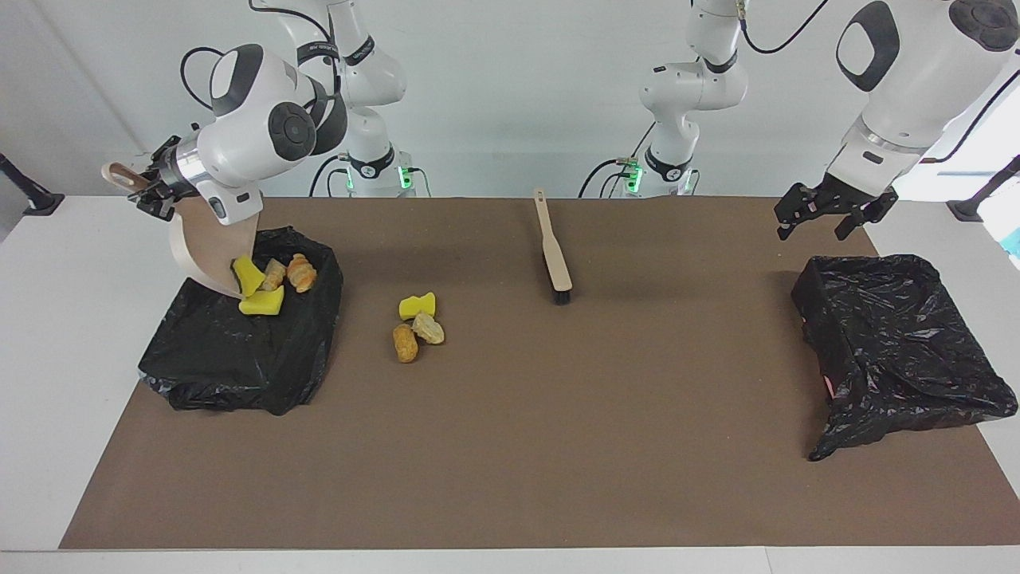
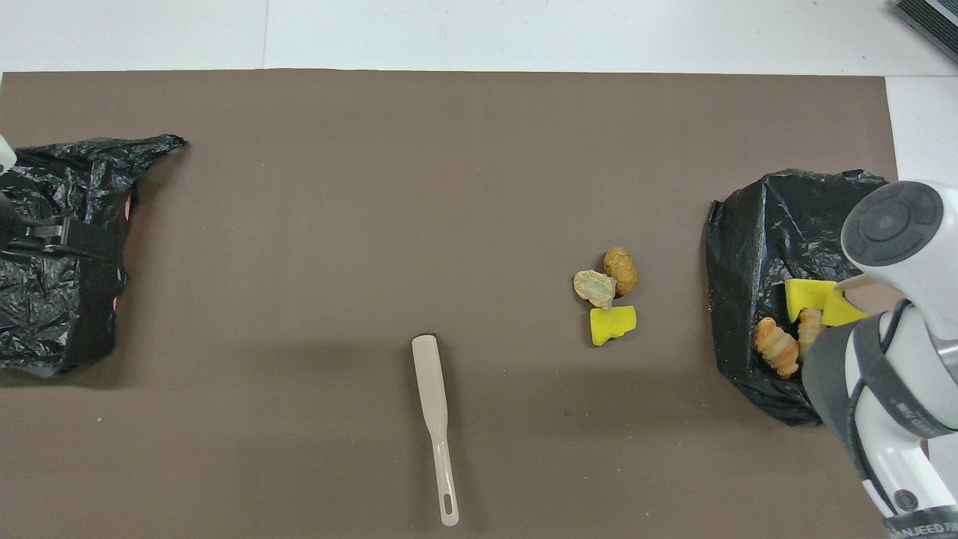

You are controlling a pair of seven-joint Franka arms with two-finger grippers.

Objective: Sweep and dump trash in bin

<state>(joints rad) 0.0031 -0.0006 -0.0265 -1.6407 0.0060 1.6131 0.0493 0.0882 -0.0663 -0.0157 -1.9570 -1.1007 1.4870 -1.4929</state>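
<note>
– Up at the upper left of the facing view, what is that arm holding?

– That is the right gripper (image 1: 151,185), clamped shut on the handle of one beige dustpan (image 1: 209,243). The pan is tipped steeply, lip down, over a black bin bag (image 1: 239,359) at the right arm's end of the table.

– And the trash?

– Seven scraps in all. One yellow sponge bit (image 1: 248,275) sits at the pan's lower lip; I cannot tell whether it has left the pan. Three lie in the bag: a second yellow sponge bit (image 1: 262,302) just below the lip, and two bread chunks (image 1: 301,272) side by side, nearer to the robots than that sponge.

– That leaves three?

– Yes, left of centre, on the brown mat (image 1: 510,446) beside the bag: a third yellow sponge bit (image 1: 417,304), a pale chunk (image 1: 429,328) touching it, and a brown chunk (image 1: 405,343) against the pale one. So three yellow pieces and four bread-like ones.

– Middle of the frame?

– One brush (image 1: 554,251) lying flat on the mat, handle toward the robots, well apart from the scraps.

– And the right side?

– The left gripper (image 1: 825,211) hangs in the air with its fingers spread, gripping nothing, over a second black bag (image 1: 900,343) at the left arm's end. Two bags, then.
</note>
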